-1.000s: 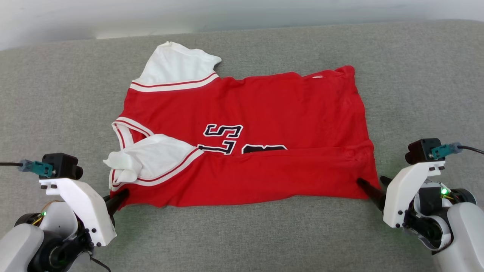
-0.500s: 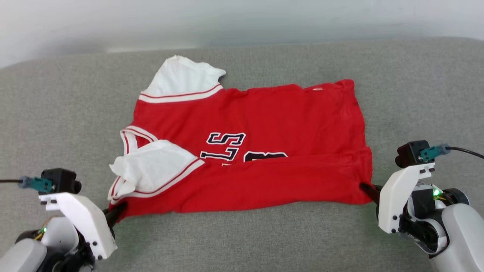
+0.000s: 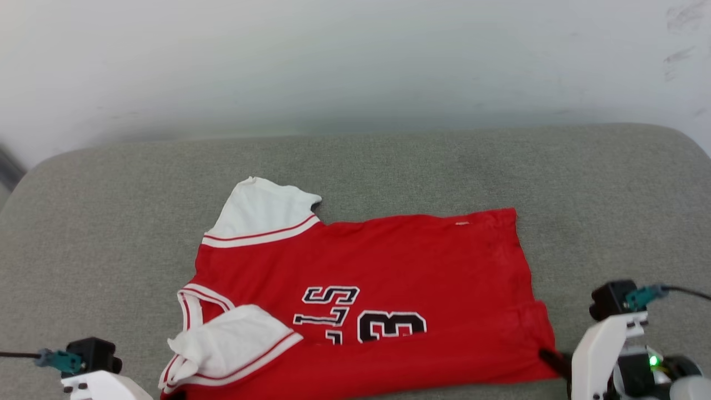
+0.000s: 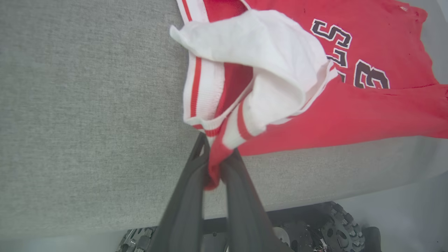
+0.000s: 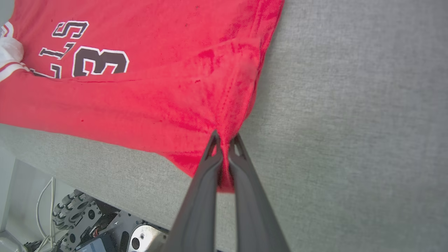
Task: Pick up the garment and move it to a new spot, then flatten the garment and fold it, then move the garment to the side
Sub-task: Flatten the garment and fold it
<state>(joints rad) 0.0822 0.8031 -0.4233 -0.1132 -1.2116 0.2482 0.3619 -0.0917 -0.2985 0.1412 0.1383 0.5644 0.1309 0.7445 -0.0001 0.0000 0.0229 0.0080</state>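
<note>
Red garment (image 3: pixel 389 261) with white sleeves, red-white striped trim, black white-outlined lettering; grey cushion (image 3: pixel 111 222)

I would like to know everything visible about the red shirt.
The garment is a red jersey shirt of soft knit, with white sleeves, striped trim and black letters and a 3. It lies spread on the grey cushion, near edge folded over, one sleeve crumpled. The left gripper and right gripper each pinch a near corner.
</note>
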